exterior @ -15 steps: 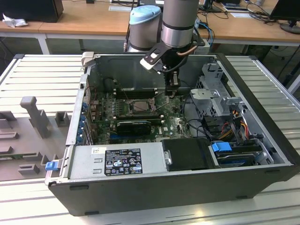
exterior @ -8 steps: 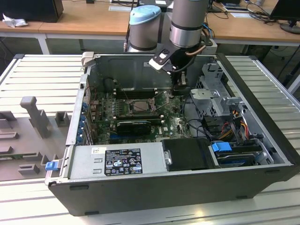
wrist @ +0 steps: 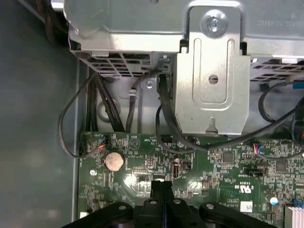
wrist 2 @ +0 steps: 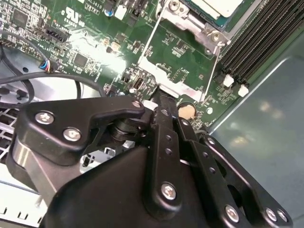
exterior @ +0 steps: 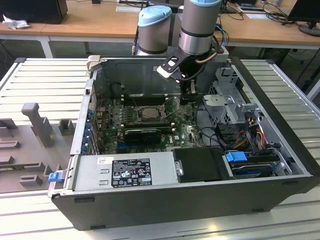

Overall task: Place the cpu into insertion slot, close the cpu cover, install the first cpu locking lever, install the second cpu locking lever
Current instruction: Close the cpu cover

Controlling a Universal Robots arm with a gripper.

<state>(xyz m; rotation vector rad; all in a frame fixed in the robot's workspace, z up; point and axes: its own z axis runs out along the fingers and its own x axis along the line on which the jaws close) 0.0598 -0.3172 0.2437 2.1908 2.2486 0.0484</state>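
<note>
The arm is reaching down into an open computer case that is lying on a slatted metal surface. Its tool is hanging just above the green motherboard, to the exterior view's right of the insertion slot.

In both wrist views the tool is showing its two black fingers pressed flat against each other, with only a thin seam between them and nothing held there.

The cpu is sitting in the insertion slot, its pale top facing up inside the black-and-metal rim. In the second wrist view the cpu is lying framed by the slot's metal edge.

The cpu cover appears to be standing tilted up off the slot rather than lying flat on it, its thin side rails running back toward the slot and its silvery free edge sitting just beside the tool's fingertips. Whether the fingertips are touching that edge cannot be told.

A round coin battery is sitting on the board close to the tool. The long black memory slots are running alongside the insertion slot. A grey metal drive cage is standing past the board's edge, with black cables looping down from it onto the board.
</note>
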